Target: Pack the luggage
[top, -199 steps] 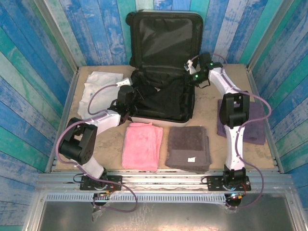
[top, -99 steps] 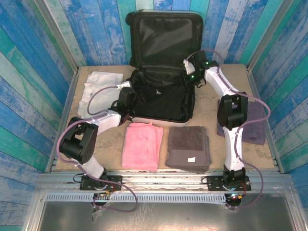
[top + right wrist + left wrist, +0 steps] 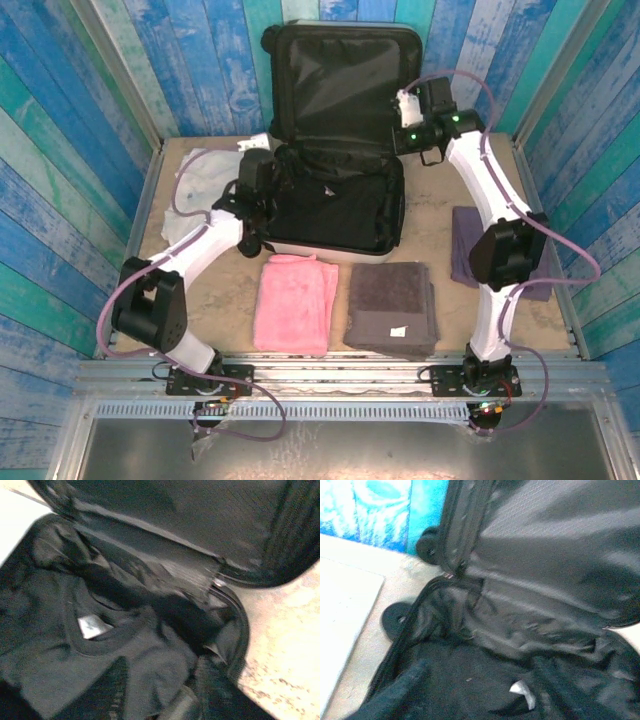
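Partly packed: one item in, four out.
The luggage (image 3: 335, 85) lies open on the desk (image 3: 430, 230), a black garment (image 3: 335, 210) in its lower half; pink towel (image 3: 293, 302), grey towel (image 3: 393, 305), purple towel (image 3: 465, 245) and white cloth (image 3: 200, 168) lie outside it. Left claw (image 3: 262, 165) hovers at its left rim, right claw (image 3: 408, 103) at its right hinge corner; the left stands about half open, the right less so; what either touches cannot be told.

left gripper (image 3: 270, 160) is drawn back to the luggage (image 3: 310, 246) hinge | right gripper (image 3: 404, 106) is raised higher | black garment (image 3: 335, 205) is let go and flattened
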